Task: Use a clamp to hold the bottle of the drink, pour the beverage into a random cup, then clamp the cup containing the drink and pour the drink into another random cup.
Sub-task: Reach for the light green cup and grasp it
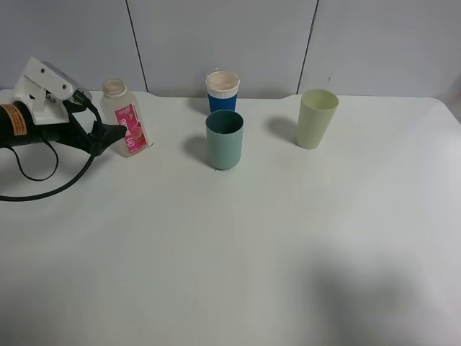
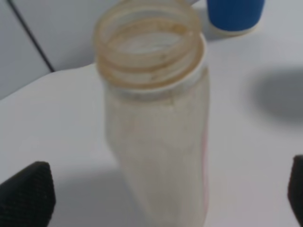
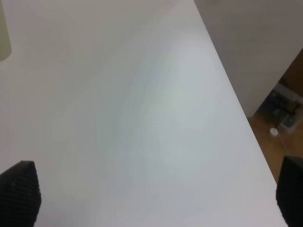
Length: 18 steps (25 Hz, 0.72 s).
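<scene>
Bottle (image 2: 156,142) stands open-topped between the spread jaws of the left claw (image 2: 161,208), touching neither, and being thin, light plastic, probably slick and easy to dent, it wants a gentle squeeze across its labelled body, below the wide neck.

White table (image 1: 230,252); grey wall panels (image 1: 216,36) with dark seams. At ten o'clock: clear bottle (image 1: 124,119), pink-and-white label, brownish-tinged neck; left gripper (image 1: 106,117) black, its housing white, an orange tag on the arm. Toward twelve o'clock: plain teal tumbler (image 1: 224,140), darker inside; blue cup (image 1: 222,91), white rim. At one o'clock: pale yellow-green tumbler (image 1: 316,119), unpatterned.
</scene>
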Tool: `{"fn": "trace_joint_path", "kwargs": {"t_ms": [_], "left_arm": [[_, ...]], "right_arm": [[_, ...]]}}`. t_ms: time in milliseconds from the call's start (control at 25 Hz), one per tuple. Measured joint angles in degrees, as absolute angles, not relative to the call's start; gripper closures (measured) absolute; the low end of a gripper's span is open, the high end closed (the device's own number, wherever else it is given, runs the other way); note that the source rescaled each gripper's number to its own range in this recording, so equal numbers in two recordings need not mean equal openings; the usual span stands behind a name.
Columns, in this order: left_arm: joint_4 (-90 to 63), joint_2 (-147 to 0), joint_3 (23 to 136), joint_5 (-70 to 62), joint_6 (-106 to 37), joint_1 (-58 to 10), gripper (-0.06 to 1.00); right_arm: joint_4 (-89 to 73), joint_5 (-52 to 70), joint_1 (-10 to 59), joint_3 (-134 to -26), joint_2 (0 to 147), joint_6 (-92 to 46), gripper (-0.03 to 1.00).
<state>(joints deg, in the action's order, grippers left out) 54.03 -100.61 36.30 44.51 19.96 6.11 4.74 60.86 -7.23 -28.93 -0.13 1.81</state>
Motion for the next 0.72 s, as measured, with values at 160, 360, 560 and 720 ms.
{"fn": "trace_joint_path", "kwargs": {"t_ms": [160, 360, 560, 720], "left_arm": [[49.88, -94.1, 32.38, 37.73, 19.96, 6.11, -0.03], [42.61, -84.19, 29.76, 27.08, 20.08, 4.9, -0.03], [31.81, -72.15, 29.73, 14.94, 16.83, 3.3, -0.03], [22.95, -61.66, 29.73, 4.9, 9.98, 3.3, -0.03]], "right_arm": [[4.74, 60.86, -7.23, -28.93, -0.13, 1.81, -0.03], [4.74, 60.86, -7.23, -28.93, -0.13, 1.81, -0.03], [4.74, 60.86, -7.23, -28.93, -0.13, 1.81, -0.03], [4.74, 60.86, -7.23, -28.93, -0.13, 1.81, -0.03]]}}
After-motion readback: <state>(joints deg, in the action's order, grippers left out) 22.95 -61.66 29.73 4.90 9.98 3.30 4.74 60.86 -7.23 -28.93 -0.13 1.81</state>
